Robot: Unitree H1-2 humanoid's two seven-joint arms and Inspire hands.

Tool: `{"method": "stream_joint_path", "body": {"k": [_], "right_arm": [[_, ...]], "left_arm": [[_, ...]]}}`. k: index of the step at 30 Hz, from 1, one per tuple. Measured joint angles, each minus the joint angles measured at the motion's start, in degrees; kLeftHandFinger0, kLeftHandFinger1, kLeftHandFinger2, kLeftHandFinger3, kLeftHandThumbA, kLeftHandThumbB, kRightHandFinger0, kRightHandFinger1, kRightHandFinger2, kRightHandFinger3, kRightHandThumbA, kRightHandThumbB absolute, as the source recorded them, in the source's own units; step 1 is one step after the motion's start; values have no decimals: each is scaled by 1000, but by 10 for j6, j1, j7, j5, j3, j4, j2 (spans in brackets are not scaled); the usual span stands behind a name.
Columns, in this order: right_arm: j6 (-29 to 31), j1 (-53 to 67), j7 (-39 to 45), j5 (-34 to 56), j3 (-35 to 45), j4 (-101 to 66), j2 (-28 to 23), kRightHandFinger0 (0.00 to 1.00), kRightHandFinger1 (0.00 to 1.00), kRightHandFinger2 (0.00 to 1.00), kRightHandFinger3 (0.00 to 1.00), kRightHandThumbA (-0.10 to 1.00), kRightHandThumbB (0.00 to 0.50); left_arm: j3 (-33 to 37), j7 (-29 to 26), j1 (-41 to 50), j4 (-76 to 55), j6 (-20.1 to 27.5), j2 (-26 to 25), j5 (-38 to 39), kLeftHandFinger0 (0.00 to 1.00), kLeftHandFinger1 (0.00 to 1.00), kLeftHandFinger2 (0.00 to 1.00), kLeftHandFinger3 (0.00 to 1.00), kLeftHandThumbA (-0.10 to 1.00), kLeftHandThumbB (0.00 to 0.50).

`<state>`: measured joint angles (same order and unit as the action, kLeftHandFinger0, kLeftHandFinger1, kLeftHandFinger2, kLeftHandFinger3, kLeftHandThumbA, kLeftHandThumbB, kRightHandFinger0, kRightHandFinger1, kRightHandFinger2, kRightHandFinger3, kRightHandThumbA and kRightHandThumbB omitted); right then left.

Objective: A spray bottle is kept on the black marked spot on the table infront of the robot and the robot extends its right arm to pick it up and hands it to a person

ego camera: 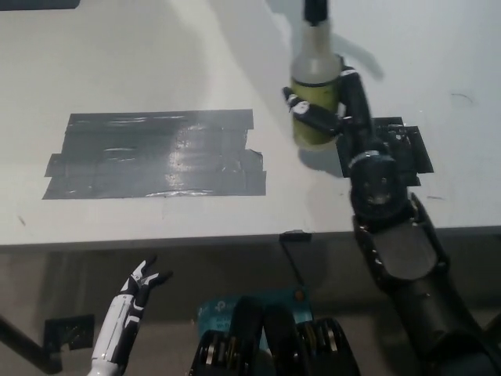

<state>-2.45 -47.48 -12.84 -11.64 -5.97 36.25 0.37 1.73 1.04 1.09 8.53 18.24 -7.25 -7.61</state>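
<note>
Nearest, below the worktop's [196, 47] front edge at lower left, the left hand [139, 283] hangs with its fingers spread, holding nothing. The front edge runs straight across the view, and a small dark mark [295, 236] sits on it near the middle. The right arm [399, 258] rises from the lower right across that edge and reaches up and inward over the white surface. A broad patch of grey tape [153, 154] lies flat on the left half, well apart from the arm, with bare surface around it. Just right of the wrist lies the black spot [403, 149], uncovered. Beyond it, the right hand [333, 110] is wrapped around the bottle [315, 94], which stands upright, left of the spot. Its top runs out of view at the far edge.
</note>
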Motion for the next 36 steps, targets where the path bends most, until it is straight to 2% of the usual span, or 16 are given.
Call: {"method": "stream_joint_path", "body": {"k": [10, 15, 20, 22, 23, 24, 25, 26, 27, 28, 29, 30, 31, 33, 36], "right_arm": [[-2, -58, 1, -4, -8, 107, 19, 0, 441, 842, 876, -100, 127], [16, -94, 0, -3, -7, 167, 24, 0, 436, 831, 868, -100, 117], [38, -122, -3, 0, -1, 209, 28, 0, 446, 836, 870, -100, 124], [45, -127, -4, 1, 2, 218, 29, 8, 469, 855, 884, -100, 149], [48, -128, -5, 1, 4, 219, 29, 95, 561, 961, 1000, -5, 205], [50, -128, -7, 1, 6, 221, 29, 140, 568, 901, 919, 92, 213], [51, -128, -8, 2, 8, 222, 29, 348, 775, 1000, 1000, 207, 267], [52, -128, -8, 2, 9, 222, 29, 734, 1000, 1000, 1000, 452, 381], [54, -128, -8, 2, 11, 223, 29, 891, 1000, 1000, 1000, 534, 402], [55, -128, -5, 4, 12, 223, 28, 1000, 1000, 1000, 1000, 627, 442], [55, -128, -1, 6, 12, 223, 28, 1000, 1000, 1000, 1000, 693, 488], [55, -128, 6, 10, 12, 223, 26, 1000, 1000, 1000, 1000, 728, 498], [55, -128, 11, 11, 12, 223, 25, 1000, 1000, 1000, 1000, 742, 500], [56, -126, 33, 16, 9, 220, 20, 1000, 1000, 1000, 1000, 862, 500], [55, -113, 68, 19, -2, 198, 7, 1000, 1000, 1000, 1000, 906, 500]], "left_arm": [[0, 0, 0, 0, 0, -1, 0, 1000, 833, 773, 915, 1000, 481], [0, 0, 0, 0, 0, -1, 0, 1000, 831, 781, 923, 1000, 481], [0, 0, -1, 0, 0, -1, 0, 1000, 821, 782, 923, 1000, 483], [1, 1, -2, 0, 0, -2, 0, 1000, 819, 783, 917, 1000, 486], [1, 1, -2, 0, 0, -3, 0, 1000, 824, 785, 912, 1000, 491], [1, 1, -2, 0, 0, -3, 0, 1000, 825, 786, 911, 1000, 491], [2, 1, -3, 0, 0, -4, 0, 1000, 826, 786, 909, 1000, 491], [2, 1, -3, 0, 0, -4, 0, 1000, 829, 785, 902, 1000, 498], [2, 1, -3, 0, 0, -5, 0, 1000, 829, 784, 900, 1000, 499], [2, 1, -4, 0, 0, -5, 0, 1000, 828, 781, 891, 1000, 500], [2, 1, -4, 0, 0, -6, 0, 1000, 823, 773, 883, 1000, 500], [2, 1, -4, 0, 0, -6, 0, 1000, 825, 773, 882, 1000, 500], [2, 1, -4, 0, 0, -6, 0, 1000, 826, 773, 881, 1000, 500], [3, 1, -6, 0, 0, -6, 0, 1000, 811, 769, 873, 1000, 496], [4, 1, -8, 1, 0, -6, 0, 1000, 807, 769, 873, 1000, 500]]}}
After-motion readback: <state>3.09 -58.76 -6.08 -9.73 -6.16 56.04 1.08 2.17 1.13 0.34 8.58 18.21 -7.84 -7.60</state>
